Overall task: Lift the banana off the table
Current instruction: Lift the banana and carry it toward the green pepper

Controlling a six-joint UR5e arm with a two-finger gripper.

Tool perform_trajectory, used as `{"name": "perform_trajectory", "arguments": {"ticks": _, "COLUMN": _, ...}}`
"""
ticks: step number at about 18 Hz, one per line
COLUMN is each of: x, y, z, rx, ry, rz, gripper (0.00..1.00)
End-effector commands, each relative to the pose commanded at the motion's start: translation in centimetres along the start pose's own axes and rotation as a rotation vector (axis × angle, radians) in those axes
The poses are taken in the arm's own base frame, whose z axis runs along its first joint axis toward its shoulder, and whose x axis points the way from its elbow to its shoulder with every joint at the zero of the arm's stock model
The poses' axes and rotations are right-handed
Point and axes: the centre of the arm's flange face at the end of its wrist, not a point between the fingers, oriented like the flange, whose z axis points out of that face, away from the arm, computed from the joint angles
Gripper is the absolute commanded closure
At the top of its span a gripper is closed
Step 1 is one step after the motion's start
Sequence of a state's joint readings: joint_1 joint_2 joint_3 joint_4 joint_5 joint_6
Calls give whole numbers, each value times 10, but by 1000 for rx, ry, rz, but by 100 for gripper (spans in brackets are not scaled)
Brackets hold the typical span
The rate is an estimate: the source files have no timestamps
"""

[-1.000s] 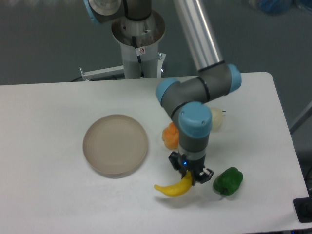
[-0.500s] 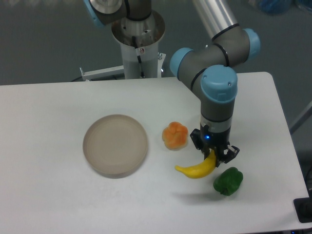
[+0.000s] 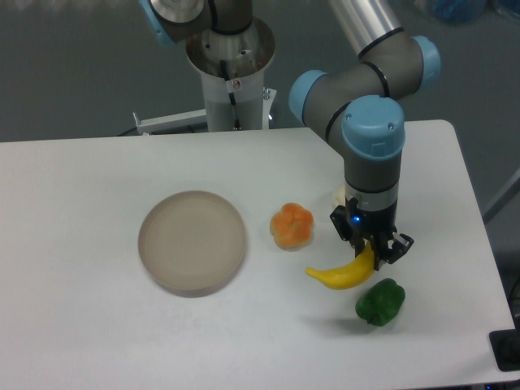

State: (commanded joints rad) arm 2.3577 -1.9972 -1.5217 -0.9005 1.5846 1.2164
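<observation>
The bright yellow banana (image 3: 341, 275) hangs in the air above the white table (image 3: 81, 325), its shadow on the tabletop below it. My gripper (image 3: 370, 253) points down at a slight tilt and is shut on the banana's right end. The banana's tapered tip points left, toward the lumpy orange fruit (image 3: 292, 226).
A round beige plate (image 3: 192, 241) lies left of centre. A green pepper (image 3: 379, 301) sits just below and right of the banana. A pale object (image 3: 338, 197) shows partly behind the arm. The arm's base column (image 3: 231, 73) stands at the table's back edge.
The gripper has carried the banana to the right and up, from near the front of the table by the plate to above the green pepper. Nothing else moved.
</observation>
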Motion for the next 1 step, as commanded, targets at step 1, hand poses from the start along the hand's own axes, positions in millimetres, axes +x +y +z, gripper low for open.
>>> {"name": "perform_trajectory", "arguments": {"ticks": 1, "x": 0, "y": 0, "z": 0, "rx": 1, "ry": -1, "rz": 0, "gripper": 61}}
